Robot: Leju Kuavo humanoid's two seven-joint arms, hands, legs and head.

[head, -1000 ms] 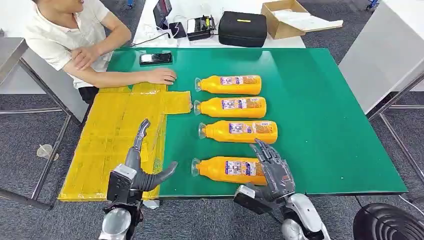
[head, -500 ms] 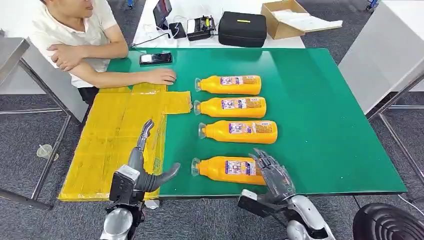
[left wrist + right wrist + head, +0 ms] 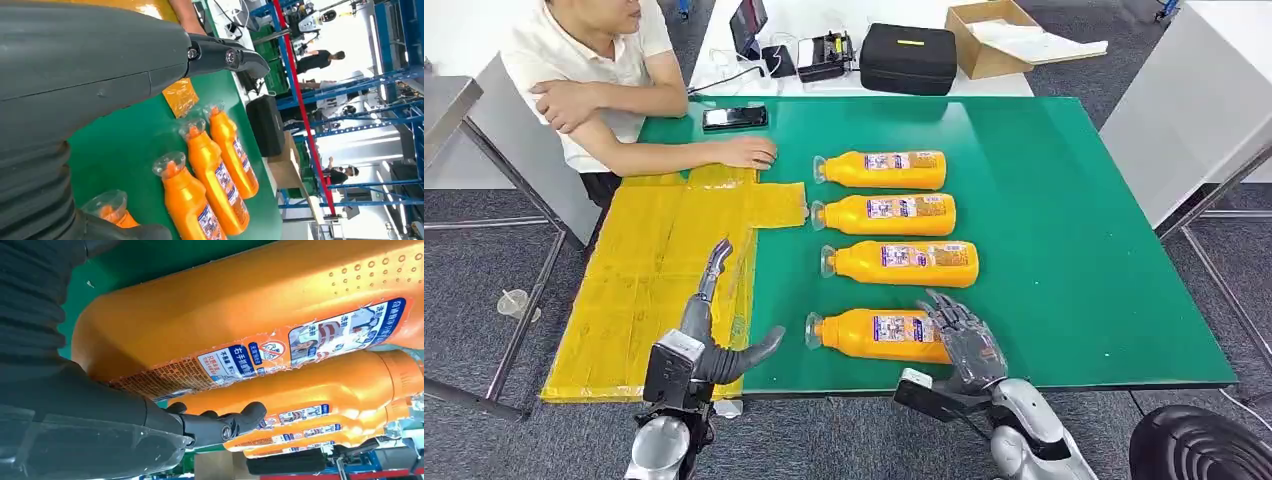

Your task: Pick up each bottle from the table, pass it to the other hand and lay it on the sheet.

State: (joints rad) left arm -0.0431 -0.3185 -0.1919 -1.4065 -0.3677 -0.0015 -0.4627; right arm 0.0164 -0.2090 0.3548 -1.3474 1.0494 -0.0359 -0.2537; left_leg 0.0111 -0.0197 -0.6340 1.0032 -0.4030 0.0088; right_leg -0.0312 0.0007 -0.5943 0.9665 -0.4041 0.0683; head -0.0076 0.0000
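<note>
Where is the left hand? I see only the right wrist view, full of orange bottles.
Observer: The left hand hovers open over the near part of the yellow sheet.
Operator: How many bottles are on the sheet?
Observer: None. All four bottles lie on the green table.
Operator: Which one does the right hand reach?
Observer: The right hand touches the base end of the nearest bottle, fingers spread, not closed around it.
</note>
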